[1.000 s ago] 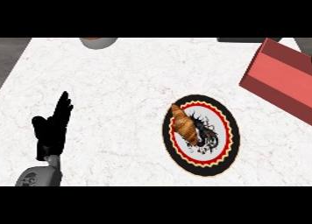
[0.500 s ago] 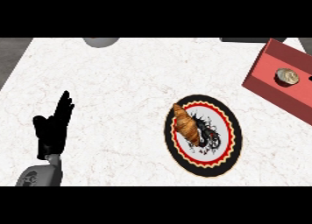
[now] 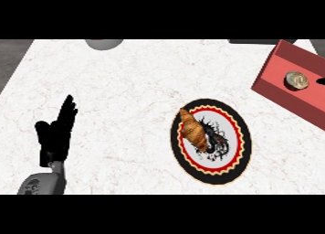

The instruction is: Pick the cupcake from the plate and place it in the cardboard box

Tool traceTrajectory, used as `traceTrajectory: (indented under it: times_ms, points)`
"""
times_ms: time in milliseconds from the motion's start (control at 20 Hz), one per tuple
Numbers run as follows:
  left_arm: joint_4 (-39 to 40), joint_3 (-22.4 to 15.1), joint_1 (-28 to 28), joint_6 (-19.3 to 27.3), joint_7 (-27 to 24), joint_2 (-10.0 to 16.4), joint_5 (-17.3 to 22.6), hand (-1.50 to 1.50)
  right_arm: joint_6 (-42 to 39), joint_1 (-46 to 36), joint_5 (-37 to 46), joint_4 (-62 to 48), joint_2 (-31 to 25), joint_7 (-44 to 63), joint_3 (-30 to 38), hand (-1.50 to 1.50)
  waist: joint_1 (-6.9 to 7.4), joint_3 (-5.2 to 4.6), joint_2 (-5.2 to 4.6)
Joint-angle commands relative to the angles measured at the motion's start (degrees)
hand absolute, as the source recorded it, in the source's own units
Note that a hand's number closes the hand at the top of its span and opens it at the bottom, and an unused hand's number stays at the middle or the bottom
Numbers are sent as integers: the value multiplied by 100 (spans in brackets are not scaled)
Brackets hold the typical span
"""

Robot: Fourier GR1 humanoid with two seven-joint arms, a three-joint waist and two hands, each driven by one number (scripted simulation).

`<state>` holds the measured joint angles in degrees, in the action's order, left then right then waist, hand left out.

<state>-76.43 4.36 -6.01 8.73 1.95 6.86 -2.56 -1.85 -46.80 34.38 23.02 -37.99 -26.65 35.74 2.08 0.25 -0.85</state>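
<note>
The cupcake (image 3: 298, 80) lies inside the red cardboard box (image 3: 286, 98) at the upper right of the head view. The round plate (image 3: 212, 173), black-rimmed with a red zigzag band, sits right of centre and carries a brown croissant (image 3: 194, 131). My left hand (image 3: 55, 132) rests open at the lower left with its fingers straight and pointing up, holding nothing. Only a black fingertip of my right hand shows, at the right edge over the box.
A grey round object (image 3: 103, 44) pokes in at the top edge, left of centre. A dark object (image 3: 253, 41) sits at the top right, behind the box. The white marble counter (image 3: 125, 91) ends along the left at a dark strip.
The box has kept its place, and the cupcake inside it has come into view. The left hand and the plate keep their places on the counter.
</note>
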Motion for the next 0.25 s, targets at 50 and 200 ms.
traceTrajectory:
  times_ms: [50, 200]
  points:
    - [-29, 4, 100, 33, -23, -55, 13, 0, -661, 42, -900, -400, -187, -633, 778, -150, -59, -1, 17]
    - [35, 25, -47, 10, 22, -11, 10, 0, -902, -74, -1082, -730, -787, -389, 1033, -150, -6, 2, -24]
